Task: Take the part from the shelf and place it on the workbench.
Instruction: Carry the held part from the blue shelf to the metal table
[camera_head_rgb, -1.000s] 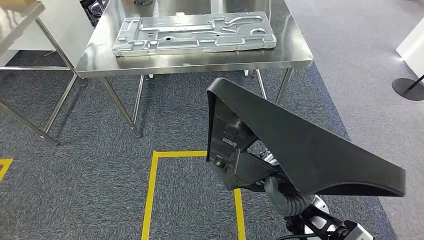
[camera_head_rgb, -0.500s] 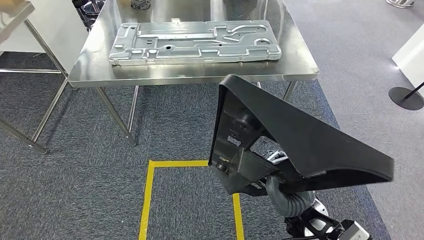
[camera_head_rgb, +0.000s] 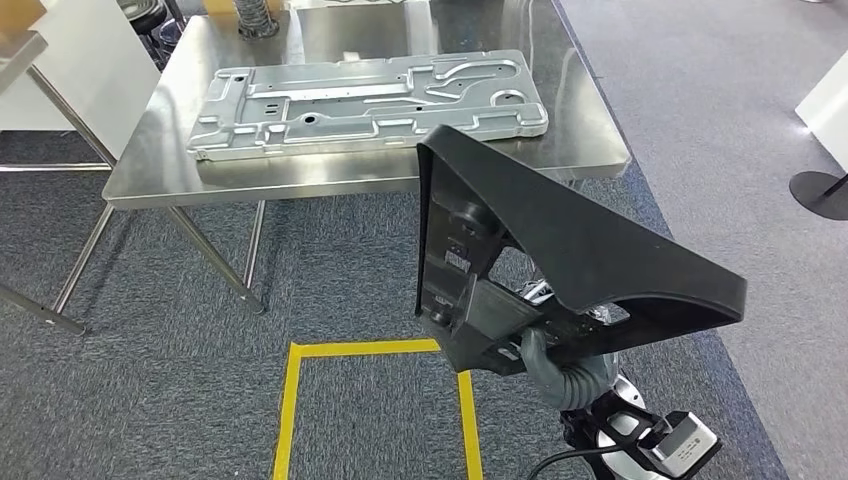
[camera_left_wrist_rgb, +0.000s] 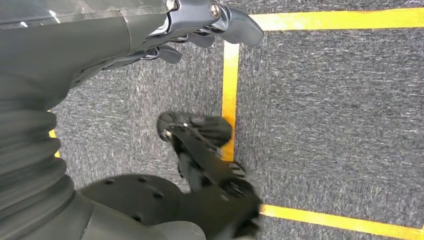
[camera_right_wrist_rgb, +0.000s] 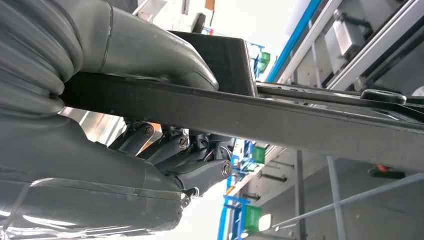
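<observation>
Right hand (camera_head_rgb: 540, 352) grips black moulded part (camera_head_rgb: 560, 260) at its lower edge, carried short of steel workbench (camera_head_rgb: 590, 150). Left hand (camera_left_wrist_rgb: 210, 22) hangs, holding nothing, fingers apart. Advise: advance toward 12 o'clock, set down at bench's 3 o'clock side, avoiding stamped metal panel (camera_head_rgb: 370, 100).

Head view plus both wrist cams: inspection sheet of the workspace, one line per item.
Surface: steel workbench, ahead of the robot.
Job's things: black part, held up in front of the bench, not yet set down.
Clutter: stamped metal plate lying flat on the workbench.
Hands: right hand grips the black part; left hand hangs over the floor, holds nothing, fingers partly curled.
Cables: black cable near the right wrist.
Surroundings: grey carpet, yellow floor tape, second table to the left.
</observation>
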